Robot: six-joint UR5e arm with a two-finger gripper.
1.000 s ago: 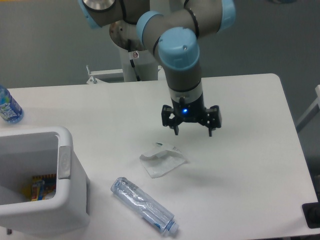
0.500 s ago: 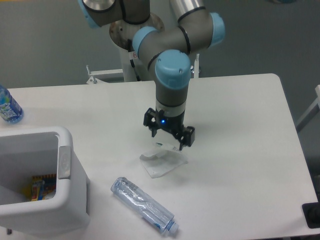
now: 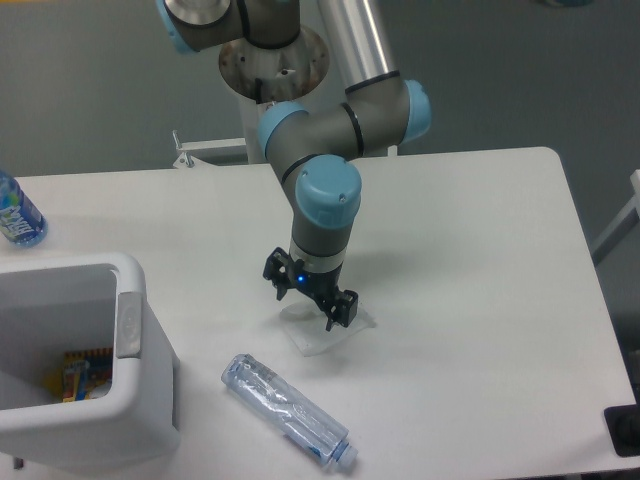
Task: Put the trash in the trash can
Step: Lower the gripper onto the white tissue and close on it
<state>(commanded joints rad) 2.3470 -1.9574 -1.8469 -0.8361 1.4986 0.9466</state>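
Observation:
A crumpled translucent-white wrapper lies on the white table near the middle front. My gripper is open right above it, one finger on each side of its upper edge, and hides part of it. A crushed clear bluish bottle lies on its side nearer the front edge, apart from the gripper. The white trash can stands at the front left, with colourful items inside at the bottom.
A blue-labelled water bottle stands at the far left edge. A black object sits at the front right corner. The arm's base rises behind the table's back edge.
The gripper has moved left and down, from right of and above the wrapper to directly over it, rotating as it came. Wrapper and bottle have not moved.

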